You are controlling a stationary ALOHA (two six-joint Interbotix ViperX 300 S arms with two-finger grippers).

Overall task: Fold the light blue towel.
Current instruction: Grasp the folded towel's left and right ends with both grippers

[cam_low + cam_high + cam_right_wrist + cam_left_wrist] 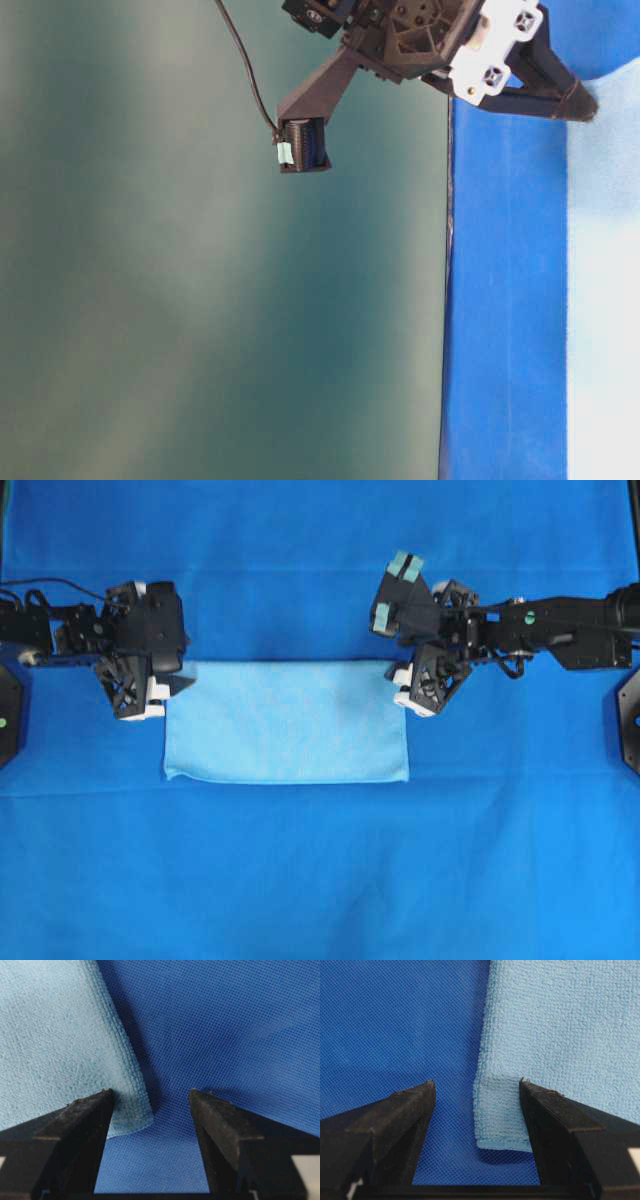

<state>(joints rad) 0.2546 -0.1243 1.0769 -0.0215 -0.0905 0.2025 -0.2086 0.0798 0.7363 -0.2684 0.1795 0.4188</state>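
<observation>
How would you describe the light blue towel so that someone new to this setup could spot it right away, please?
Start with the dark blue cloth that covers the whole table. Near its middle, between the left hand and the right hand, lies the towel, a flat rectangle. It stands out by its much paler sky-blue colour and fluffier weave.

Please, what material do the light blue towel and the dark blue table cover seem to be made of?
The light blue towel looks like microfibre or fine terry: a soft, matte, nubby pile with a stitched hem at its corner. The dark blue table cover looks like a thin non-woven or finely woven synthetic sheet: flat and matte, with a regular pattern of tiny dots. The exact fibre of either cannot be told from the pictures.
</observation>
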